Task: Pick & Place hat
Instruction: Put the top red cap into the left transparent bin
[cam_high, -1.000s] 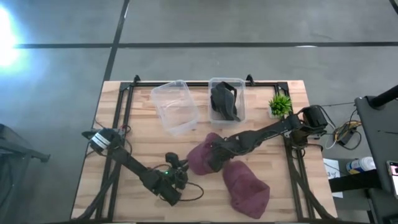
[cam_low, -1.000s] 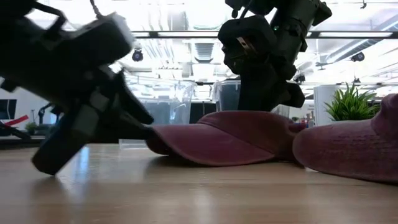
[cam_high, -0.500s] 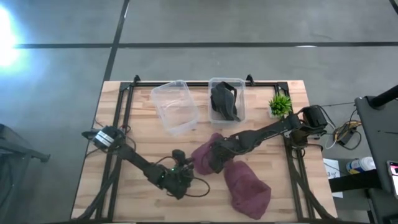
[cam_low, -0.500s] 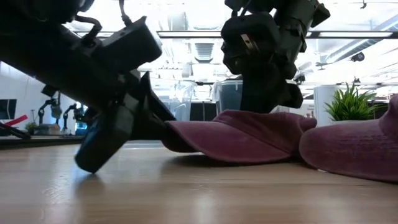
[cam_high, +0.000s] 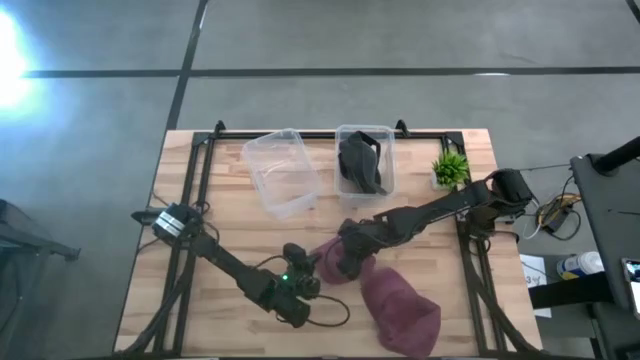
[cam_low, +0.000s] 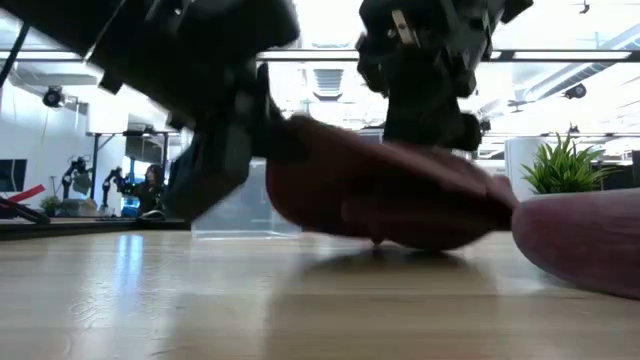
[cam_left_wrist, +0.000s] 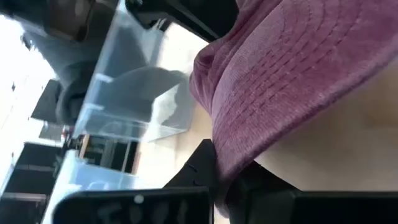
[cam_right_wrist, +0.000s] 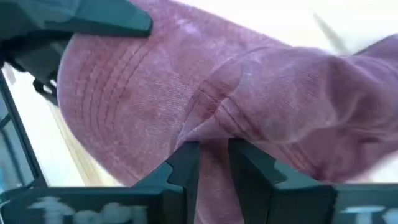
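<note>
A maroon cap (cam_high: 328, 262) (cam_low: 400, 195) hangs just above the wooden table (cam_high: 230, 230), between my two grippers. My left gripper (cam_high: 306, 278) (cam_left_wrist: 227, 180) reaches in from the table's left and is shut on the cap's brim. My right gripper (cam_high: 349, 256) (cam_right_wrist: 214, 155) comes from the table's right and is shut on the cap's crown. A second maroon hat (cam_high: 402, 312) (cam_low: 585, 235) lies on the table, just to the near right of the cap. My left gripper pinches the brim's edge (cam_left_wrist: 231, 167) between its two fingers, slanting in from the table's near left. The brim rises away from the fingers, off the wood. My right gripper pinches a raised fold of the crown's cloth (cam_right_wrist: 214, 127) between its two fingers, from above. The cap hangs below them, clear of the table (cam_low: 380, 240).
At the table's far edge stand an empty clear bin (cam_high: 281, 170) and a clear bin (cam_high: 364, 160) with a dark hat in it. A small green plant (cam_high: 450, 168) stands at the far right. Bare wood lies along the left and near sides.
My left gripper has moved toward the table's right, up to the cap, and shut on its brim. The cap, which lay flat on the table, now hangs clear of it between both grippers, bunched up. My right gripper has kept its hold on the crown.
</note>
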